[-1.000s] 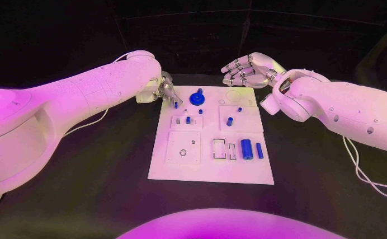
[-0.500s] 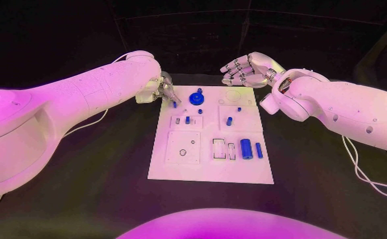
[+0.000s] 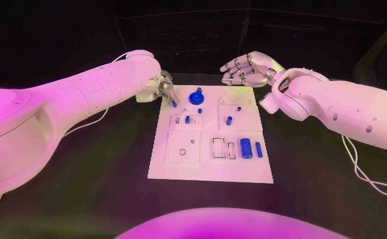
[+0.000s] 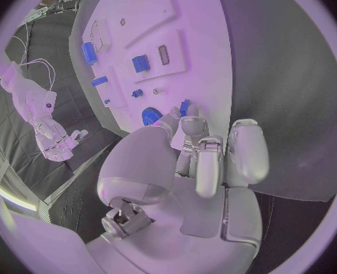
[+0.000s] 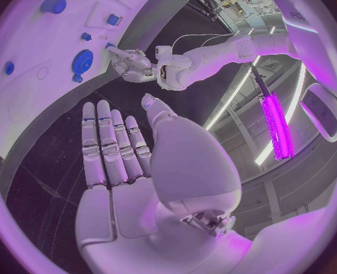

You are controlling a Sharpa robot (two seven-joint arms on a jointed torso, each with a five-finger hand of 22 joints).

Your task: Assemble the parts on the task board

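Little had shifted since a second earlier; the left hand (image 3: 164, 90) stayed at the far left corner of the white rectangular task board (image 3: 211, 169), its fingertips pinching a small blue peg-like part (image 4: 184, 108) beside the blue gear-shaped part (image 3: 197, 98); insertion judged not yet finished. Right hand (image 3: 250, 70) hovered beyond the board's far edge, fingers partly curled and close together, holding nothing; the black surface (image 3: 97, 155) lay open either side; remaining blue parts sat scattered across the board.
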